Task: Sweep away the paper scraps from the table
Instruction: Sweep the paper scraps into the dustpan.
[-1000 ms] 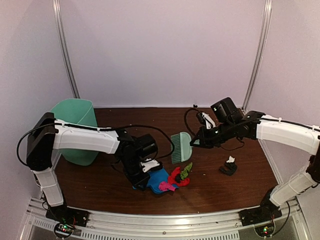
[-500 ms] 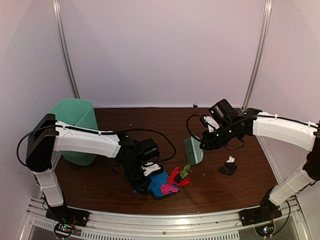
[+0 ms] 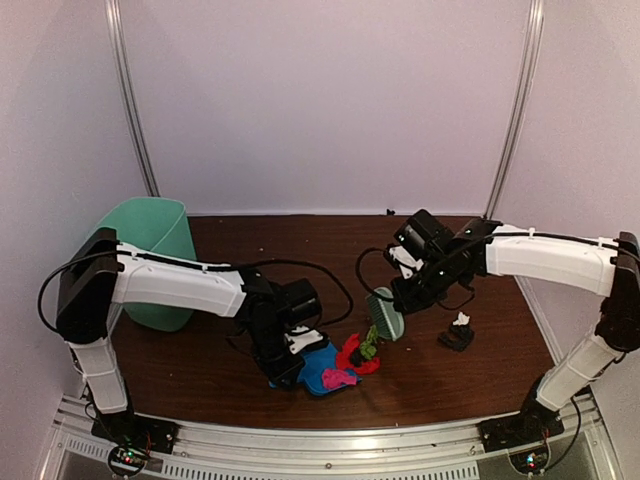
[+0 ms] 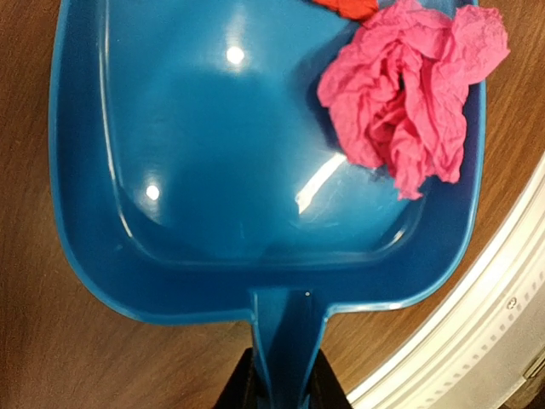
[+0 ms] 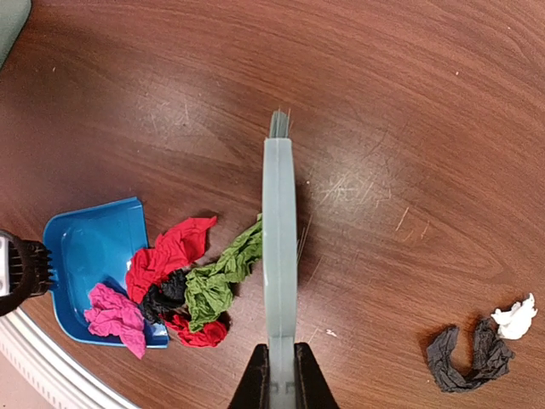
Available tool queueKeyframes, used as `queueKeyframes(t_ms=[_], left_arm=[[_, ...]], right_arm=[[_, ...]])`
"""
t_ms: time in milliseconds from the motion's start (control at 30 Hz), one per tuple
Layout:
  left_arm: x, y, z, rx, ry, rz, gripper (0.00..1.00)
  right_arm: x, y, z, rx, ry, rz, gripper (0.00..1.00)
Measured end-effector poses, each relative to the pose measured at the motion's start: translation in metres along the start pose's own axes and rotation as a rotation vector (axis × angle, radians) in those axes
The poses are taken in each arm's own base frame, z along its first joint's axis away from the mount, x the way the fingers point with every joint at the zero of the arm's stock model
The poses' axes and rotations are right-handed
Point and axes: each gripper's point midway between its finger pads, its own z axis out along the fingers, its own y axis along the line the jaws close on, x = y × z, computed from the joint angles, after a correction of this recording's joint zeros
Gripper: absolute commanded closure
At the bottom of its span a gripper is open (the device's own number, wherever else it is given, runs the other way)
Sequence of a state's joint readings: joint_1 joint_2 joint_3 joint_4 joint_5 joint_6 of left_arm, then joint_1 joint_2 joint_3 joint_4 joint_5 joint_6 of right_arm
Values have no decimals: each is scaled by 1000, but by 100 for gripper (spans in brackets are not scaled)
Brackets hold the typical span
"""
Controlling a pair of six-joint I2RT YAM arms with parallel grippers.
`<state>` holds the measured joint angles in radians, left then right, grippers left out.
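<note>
Swung down and slightly right since a second ago: brush point(image 3: 385, 313), from farther back on the table point(image 3: 250, 250) to just right of the pile. Barely shifted: dustpan point(image 3: 318, 368).

Clenched on brush handle: right gripper point(image 5: 277, 379), jaws tight on both sides. Brush edge-on in wrist view; cannot tell whether the bristles touch the table.

Clenched on dustpan handle: left gripper point(image 4: 281, 388). Pan flat on wood, mouth toward pile, near the table's front edge.

Scraps point(image 5: 187, 281), mostly bunched between pan and brush:
- pink scrap point(image 4: 409, 94) inside pan, at one front corner, partly over the lip.
- red scrap point(image 5: 170, 251) at pan mouth, touching the lip.
- black scrap point(image 5: 166, 294) wedged among red and green.
- green scrap point(image 5: 217, 277) against the brush's left face.
- second red piece point(image 5: 200, 332) at the pile's near side.

Well apart, right of brush: dark scrap point(image 5: 468, 354) with white scrap point(image 5: 515, 317) just beside it, both on bare table.

Bin point(image 3: 150, 240) at far left.
</note>
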<state>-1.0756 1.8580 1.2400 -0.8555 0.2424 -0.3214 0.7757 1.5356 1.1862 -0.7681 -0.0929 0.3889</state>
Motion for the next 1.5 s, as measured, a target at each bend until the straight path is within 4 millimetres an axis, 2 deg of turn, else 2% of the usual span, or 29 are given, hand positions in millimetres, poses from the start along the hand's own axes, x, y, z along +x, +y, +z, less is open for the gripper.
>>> queueKeyframes(t_ms=[400, 667, 867, 1067, 1500], left_arm=[[-10, -2, 2, 5, -20, 7, 100], [-21, -4, 2, 16, -58, 28, 100], [-22, -4, 5, 16, -55, 30, 100], [-24, -4, 6, 14, -61, 34, 100], [-23, -4, 11, 6, -115, 53, 100]], right_arm=[[28, 28, 10, -122, 64, 17, 100], [33, 50, 13, -265, 67, 77, 100], [29, 60, 11, -322, 60, 102, 100], [26, 58, 5, -313, 39, 112, 100], [24, 28, -25, -206, -24, 141, 100]])
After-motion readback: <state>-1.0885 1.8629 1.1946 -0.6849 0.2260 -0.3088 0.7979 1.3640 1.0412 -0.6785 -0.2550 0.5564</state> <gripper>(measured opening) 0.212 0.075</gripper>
